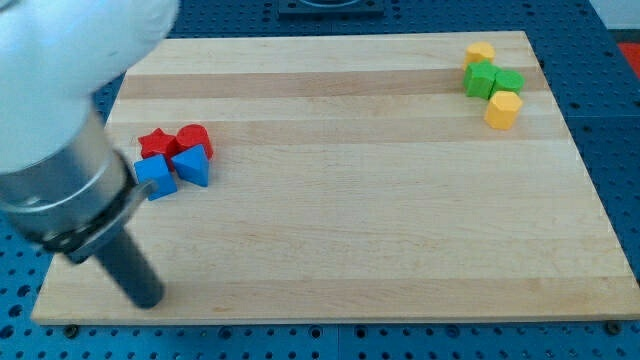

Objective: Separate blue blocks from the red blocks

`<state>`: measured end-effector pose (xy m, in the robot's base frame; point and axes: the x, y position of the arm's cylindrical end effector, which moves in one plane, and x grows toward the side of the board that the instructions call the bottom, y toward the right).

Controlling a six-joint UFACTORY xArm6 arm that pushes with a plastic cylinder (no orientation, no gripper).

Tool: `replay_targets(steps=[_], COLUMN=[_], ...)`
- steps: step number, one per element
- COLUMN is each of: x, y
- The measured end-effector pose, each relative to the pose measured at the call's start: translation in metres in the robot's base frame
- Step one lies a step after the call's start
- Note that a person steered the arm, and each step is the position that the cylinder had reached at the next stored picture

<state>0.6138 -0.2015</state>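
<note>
No claw was fitted — only my tip, near-left on the worktop, below the blue cube. Blue triangle touched red star and red block — a careless shove could drag reds along.

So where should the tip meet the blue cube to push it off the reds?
Probably its upper face, coming from the view's top: the blue cube sits just below the red star, so pushing toward the view's bottom parts them. My tip is now below it.
</note>
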Motion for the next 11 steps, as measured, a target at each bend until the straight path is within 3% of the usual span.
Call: replay_targets(steps=[1,3,4,5,8,9,10,11], x=[0.003,-0.078,-0.078,-0.116,-0.137,-0.202,-0.226,-0.226], y=[-0.013,-0.046,-0.046,-0.048,-0.043,0.088,0.162,0.159])
